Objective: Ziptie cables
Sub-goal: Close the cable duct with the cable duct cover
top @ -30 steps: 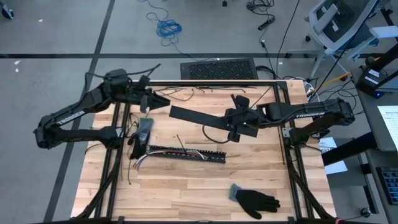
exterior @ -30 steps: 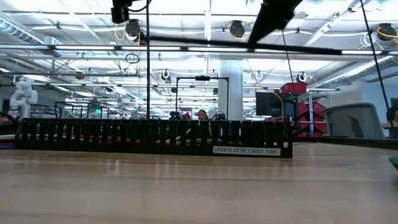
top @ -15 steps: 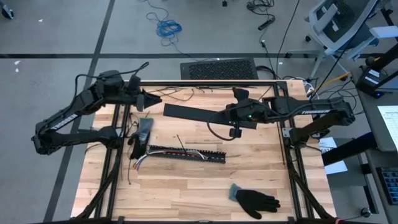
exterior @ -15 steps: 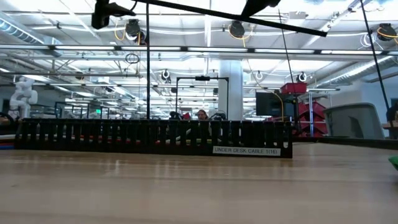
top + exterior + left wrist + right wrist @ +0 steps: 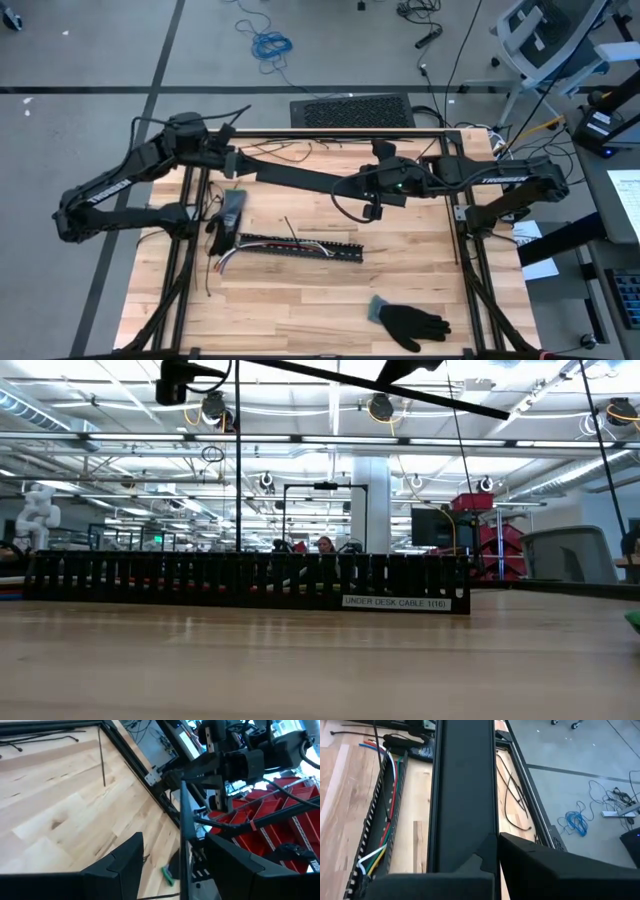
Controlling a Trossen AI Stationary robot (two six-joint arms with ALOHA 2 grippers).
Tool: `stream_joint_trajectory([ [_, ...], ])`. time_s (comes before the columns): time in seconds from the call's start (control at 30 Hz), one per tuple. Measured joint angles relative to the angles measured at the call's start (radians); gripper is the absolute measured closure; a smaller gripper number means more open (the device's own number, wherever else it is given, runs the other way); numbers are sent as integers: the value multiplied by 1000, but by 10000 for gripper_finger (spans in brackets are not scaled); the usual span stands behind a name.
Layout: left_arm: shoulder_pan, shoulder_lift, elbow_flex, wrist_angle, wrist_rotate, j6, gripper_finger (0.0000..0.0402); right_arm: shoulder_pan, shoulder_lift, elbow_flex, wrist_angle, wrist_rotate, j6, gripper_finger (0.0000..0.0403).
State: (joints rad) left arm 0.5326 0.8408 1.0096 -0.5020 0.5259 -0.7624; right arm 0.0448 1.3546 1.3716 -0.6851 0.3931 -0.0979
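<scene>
A long flat black strip (image 5: 305, 177) hangs in the air above the far half of the table, between my two grippers. My right gripper (image 5: 372, 188) is shut on its right end. The strip's left end (image 5: 183, 845) stands between the fingers (image 5: 125, 865) of my open left gripper (image 5: 238, 163), with a gap on either side. The cables (image 5: 300, 245), white, red, green and blue (image 5: 385, 815), lie in a black slotted tray (image 5: 250, 580) on the table below. Their ends stick out at the tray's left (image 5: 222, 262). My right gripper pinches the black strip between its two fingers near the strip's right end (image 5: 465, 830). It comes slanting down from the table's right side, the fingers pointing along the strip. The strip is lifted clear of the table and reaches out toward my left gripper.
A black glove (image 5: 410, 322) lies near the front right. A second dark glove (image 5: 228, 212) lies by the tray's left end. Loose thin black strands (image 5: 300, 150) lie along the far edge. Black frame rails (image 5: 190, 250) (image 5: 465, 240) run down both sides of the table.
My right gripper has risen and carried the strip toward the table's left and far edge. The strip's free left end has come up to my left gripper and now stands between its fingers. The tray and the cables have stayed still.
</scene>
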Motion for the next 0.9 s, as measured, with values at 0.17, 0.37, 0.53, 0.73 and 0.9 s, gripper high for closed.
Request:
stream_joint_trajectory([
  [0.17, -19, 31, 0, 22, 20, -27, 198, 0, 14, 0, 19, 1, -5, 403],
  [0.37, -31, 67, 0, 24, 56, -43, 198, 0, 31, 0, 33, 3, -19, 403],
  [0.53, -31, 74, 0, 23, 73, -36, 213, -3, 33, 0, 32, 11, -19, 403],
  [0.73, -31, 74, 0, 21, 18, -18, 318, -13, 32, 0, 43, 28, -23, 403],
  [0.9, -32, 73, 0, 31, -38, -6, 394, -20, 32, 0, 43, 28, -22, 403],
])
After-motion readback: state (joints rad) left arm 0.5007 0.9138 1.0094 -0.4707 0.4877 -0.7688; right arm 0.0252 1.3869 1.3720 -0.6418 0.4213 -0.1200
